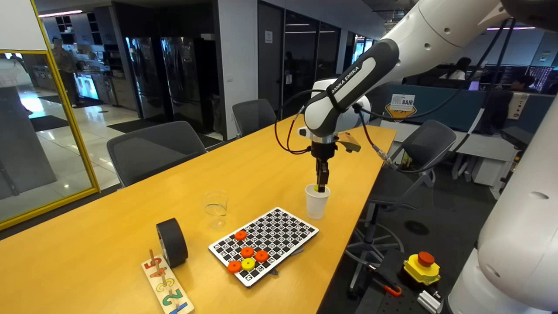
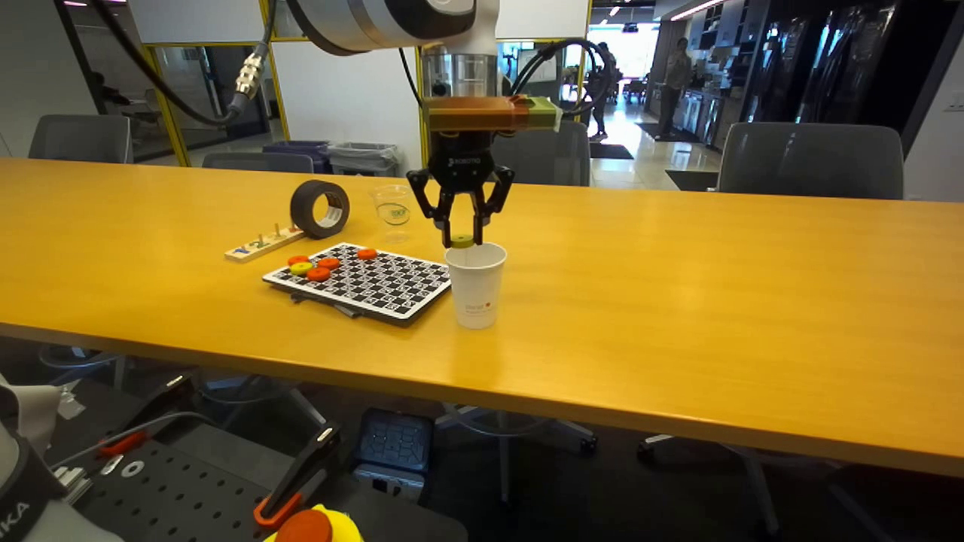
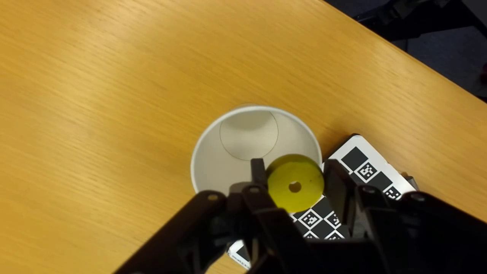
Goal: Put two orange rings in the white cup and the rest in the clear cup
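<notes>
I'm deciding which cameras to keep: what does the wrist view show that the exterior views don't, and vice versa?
Only the wrist view: the inside floor of the white cup, no ring visible. Only the exterior views: four orange rings, the clear cup, black tape roll and numbered peg board. Shared: the white cup's rim, the checkered board and the yellow ring held in the gripper.

- In an exterior view: lengthwise along the table (image 1: 261,165) from above, arm base (image 1: 510,248) close at right.
- In an exterior view: from the arm-base side, across the table toward chairs (image 2: 809,158) opposite.
- Wrist view: closest; steeply down over white cup (image 3: 209,167), gripper (image 3: 295,175) at bottom.
- Both exterior views share white cup, clear cup (image 1: 216,209), checkered board (image 1: 277,229); wrist overlaps at white cup, part of checkered board.
</notes>
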Controlling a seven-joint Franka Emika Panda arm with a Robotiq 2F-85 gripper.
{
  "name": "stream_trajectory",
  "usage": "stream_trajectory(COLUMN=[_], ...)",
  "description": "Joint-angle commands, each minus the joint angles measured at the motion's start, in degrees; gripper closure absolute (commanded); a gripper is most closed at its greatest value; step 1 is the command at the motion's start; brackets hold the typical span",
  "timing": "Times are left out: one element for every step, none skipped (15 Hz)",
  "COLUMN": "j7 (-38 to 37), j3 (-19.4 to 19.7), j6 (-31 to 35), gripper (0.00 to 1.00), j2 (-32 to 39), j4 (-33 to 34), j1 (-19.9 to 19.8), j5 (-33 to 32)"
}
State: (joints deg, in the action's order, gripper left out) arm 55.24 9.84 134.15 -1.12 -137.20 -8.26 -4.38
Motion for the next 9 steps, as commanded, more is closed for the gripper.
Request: stream_trajectory(j7=[0.3,0.3,0.4,0.5,0.5,0.1,-0.4,-0.5,-0.5], j3=[0.0,0.0,0.0,0.0,-0.1,-0.1,-0.1,-0.2,-0.2], j6=[-0.2,-0.1,-0.1,-0.2,-0.2,-0.5,-0.5,-0.5,-0.5], gripper=[0.78,0.78,0.78,0.78,0.76,0.33,0.33,0.26,0.19], j2=[2.3,2.8,3.2,3.6,4.1,4.5,4.7,4.9,5.1], j4=[2.7,3.1,3.5,3.9,4.3,4.7,4.9,5.2,5.4], j1=[-0.5,-0.6,-0.8,-0.9,-1.0,-1.2,-1.3,-1.4,-1.5], j5=[0.8,0.8,0.8,1.0,1.0,1.0,0.8,0.8,0.8])
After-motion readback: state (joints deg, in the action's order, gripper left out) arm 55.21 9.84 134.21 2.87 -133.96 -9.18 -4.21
